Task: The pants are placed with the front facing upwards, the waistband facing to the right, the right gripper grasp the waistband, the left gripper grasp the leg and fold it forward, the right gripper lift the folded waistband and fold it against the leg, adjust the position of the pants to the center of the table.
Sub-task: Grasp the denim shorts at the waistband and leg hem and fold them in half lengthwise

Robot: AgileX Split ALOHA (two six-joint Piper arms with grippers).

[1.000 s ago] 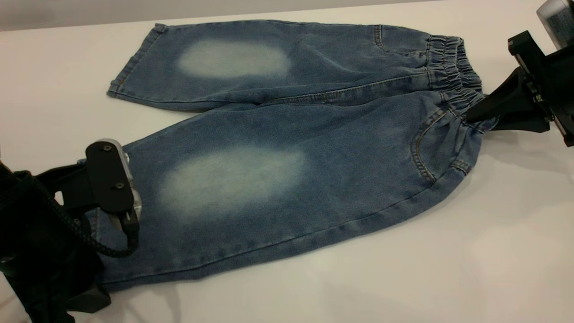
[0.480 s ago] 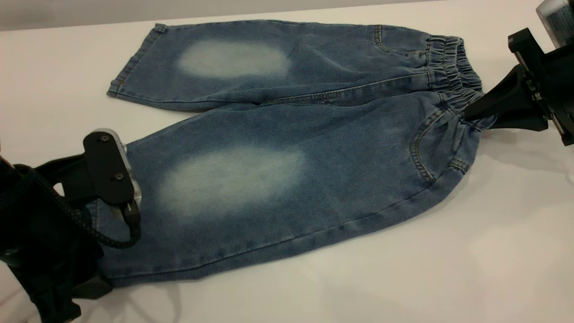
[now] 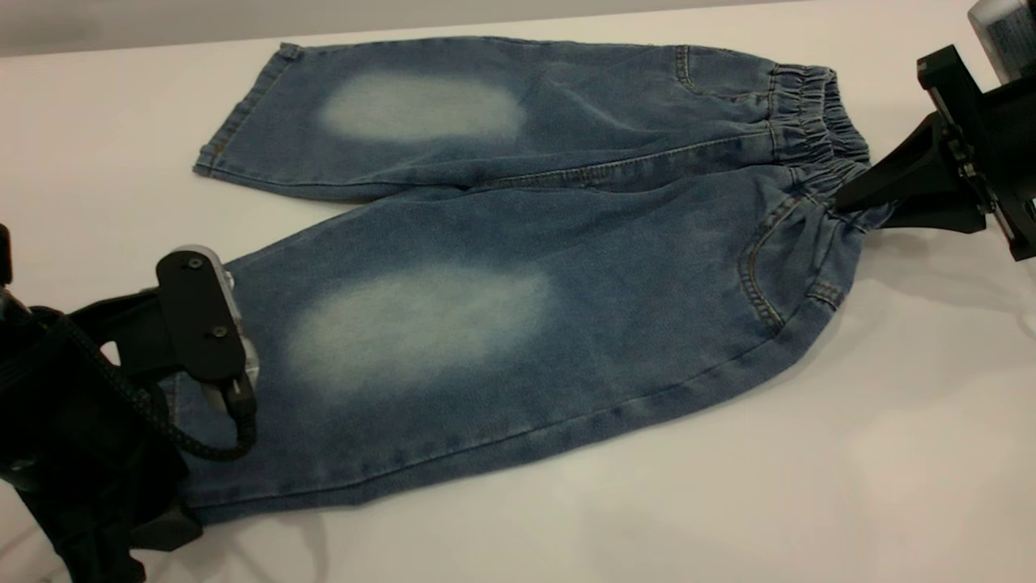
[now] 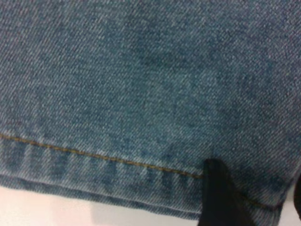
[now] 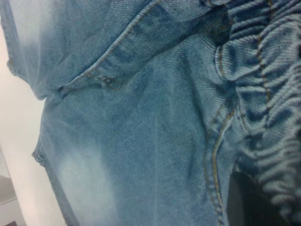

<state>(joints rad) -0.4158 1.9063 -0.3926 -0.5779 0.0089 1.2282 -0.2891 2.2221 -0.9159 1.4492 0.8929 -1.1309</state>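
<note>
Pants [image 3: 518, 267] lying flat, front up, on the white worktop [image 3: 809, 486]; both legs spread apart, waistband [image 3: 817, 138] at the right end, hems at the left. Landmark for all positions below: the waistband.

Right claw [image 3: 846, 206] at the near end of the waistband, tips pressed together on the gathered denim, cloth puckered and drawn toward the pinch. Grip judged to be placed at the near corner so that the near half of the garment can be carried over onto the far half.

Left claw [image 3: 182, 518] at the hem of the near leg, the end of the pants farthest from the waistband, low against the worktop. Still open: the hem is merely straddled, not yet pinched. Position judged to mirror the right grip, so both ends of the near leg rise together in the fold.

Exterior view: whole layout, both arms, pale faded ovals on each leg. Fingertips of the left claw hidden there behind its own body.

Left wrist view: hem with tan stitching and one dark finger [image 4: 221, 197] over the hem edge, not shown elsewhere.

Right wrist view: elastic ruffles [image 5: 263, 94] and pocket stitching close up, dark finger [image 5: 249, 202] against the band.

Fold judged not yet begun.
</note>
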